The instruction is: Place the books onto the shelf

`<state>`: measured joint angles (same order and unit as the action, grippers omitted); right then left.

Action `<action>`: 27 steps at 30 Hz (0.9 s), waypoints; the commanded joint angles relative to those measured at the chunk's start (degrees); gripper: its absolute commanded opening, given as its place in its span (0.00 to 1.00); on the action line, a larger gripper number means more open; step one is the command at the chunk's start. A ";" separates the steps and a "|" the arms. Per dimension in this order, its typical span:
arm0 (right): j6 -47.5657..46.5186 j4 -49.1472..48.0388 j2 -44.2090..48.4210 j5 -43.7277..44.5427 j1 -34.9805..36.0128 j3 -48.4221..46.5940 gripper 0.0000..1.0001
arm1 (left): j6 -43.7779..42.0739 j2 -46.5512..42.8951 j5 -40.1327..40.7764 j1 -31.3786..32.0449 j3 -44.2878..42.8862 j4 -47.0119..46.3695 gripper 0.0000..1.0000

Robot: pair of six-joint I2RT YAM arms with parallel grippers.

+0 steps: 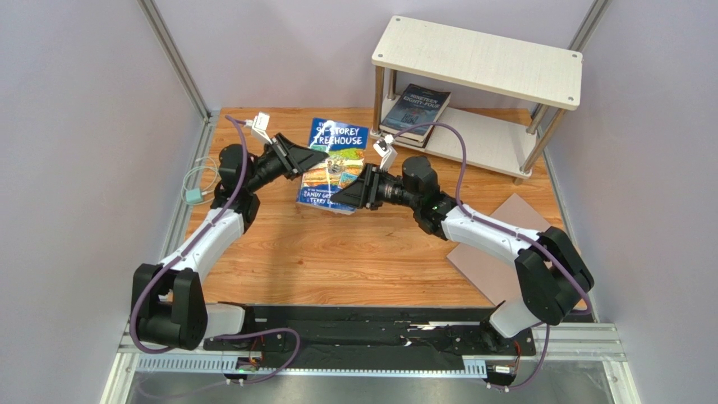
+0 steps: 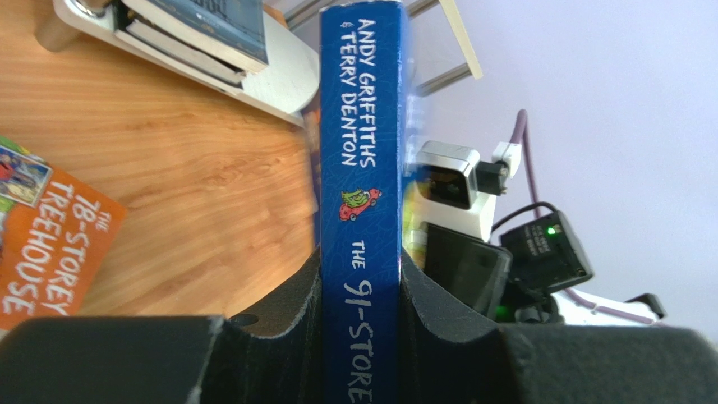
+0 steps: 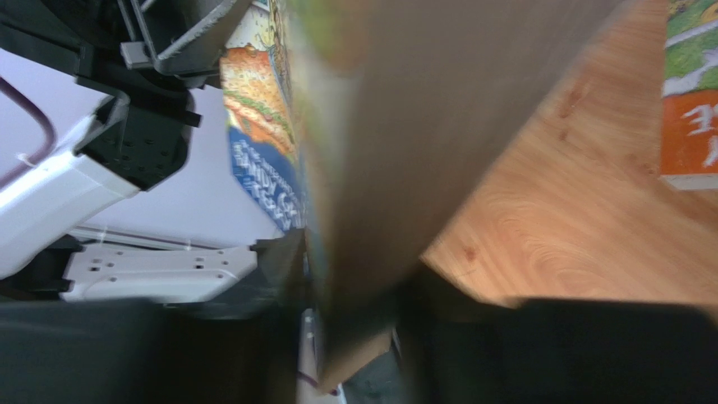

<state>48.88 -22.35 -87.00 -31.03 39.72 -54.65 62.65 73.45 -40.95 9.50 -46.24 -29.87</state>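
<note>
A blue "91-Storey Treehouse" book (image 1: pixel 333 160) is held up roughly flat above the table, between the two arms. My left gripper (image 2: pixel 361 295) is shut on its spine (image 2: pixel 361 168), with a pad pressed against each side. My right gripper (image 3: pixel 362 295) is at the book's opposite edge (image 3: pixel 404 126), and the book sits between its jaws. That view is blurred, so I cannot see whether the jaws press on the book. An orange "78-Storey Treehouse" book (image 2: pixel 59 244) lies flat on the table. The shelf (image 1: pixel 480 59) stands at the back right, with dark books (image 1: pixel 419 109) stacked on its lower board.
A flat brown cardboard sheet (image 1: pixel 497 252) lies on the table's right side, partly under the right arm. A teal plug with a coiled cable (image 1: pixel 195 195) rests by the left edge. Metal frame posts rise at both back corners.
</note>
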 commanded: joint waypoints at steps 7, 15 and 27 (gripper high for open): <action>-2.29 3.44 3.76 3.94 1.76 -2.83 0.00 | -10.74 -1.55 9.78 0.70 -7.44 16.19 0.42; -4.40 12.24 5.70 6.51 -8.16 -2.65 0.00 | -25.30 -11.82 37.16 0.61 -11.96 51.39 0.77; -11.79 22.09 -2.29 0.62 -23.02 -18.90 0.00 | -25.30 -20.98 35.94 0.61 -0.70 51.93 0.81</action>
<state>40.91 4.01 -87.46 -26.59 18.81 -65.47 39.03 53.71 -5.50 10.04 -48.80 20.56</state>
